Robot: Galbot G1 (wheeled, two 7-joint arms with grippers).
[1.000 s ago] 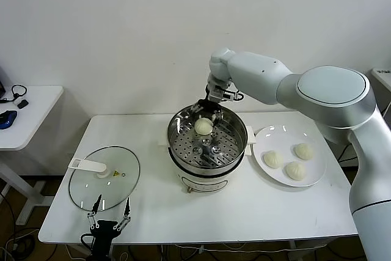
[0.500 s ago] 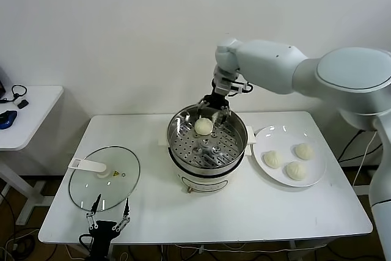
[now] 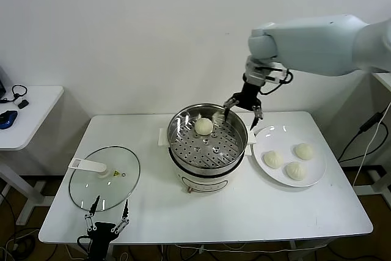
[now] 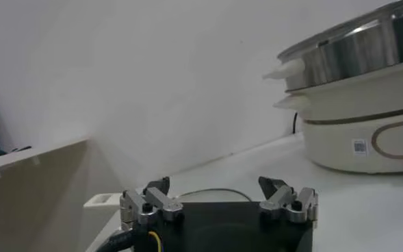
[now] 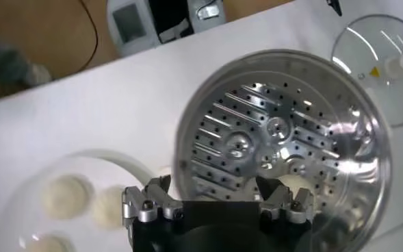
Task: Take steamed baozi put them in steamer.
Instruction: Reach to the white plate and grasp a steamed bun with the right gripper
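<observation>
The steel steamer (image 3: 208, 145) stands mid-table with one cream baozi (image 3: 203, 126) on its perforated tray. Three more baozi (image 3: 273, 159) (image 3: 303, 151) (image 3: 295, 170) lie on the white plate (image 3: 317, 172) to its right. My right gripper (image 3: 243, 112) is open and empty, raised above the steamer's right rim, between steamer and plate. Its wrist view shows the tray (image 5: 276, 137), a baozi edge behind the finger (image 5: 291, 183) and plate buns (image 5: 64, 196). My left gripper (image 3: 108, 214) is parked open at the table's front left edge; its wrist view shows the steamer's side (image 4: 365, 103).
The round glass lid (image 3: 104, 178) with a white handle lies on the table's left part, just beyond my left gripper. A side table (image 3: 24, 114) with small dark items stands farther left. The white wall is behind.
My right gripper rose and moved right, from over the tray to above the steamer's right rim. The left arm has not moved.
</observation>
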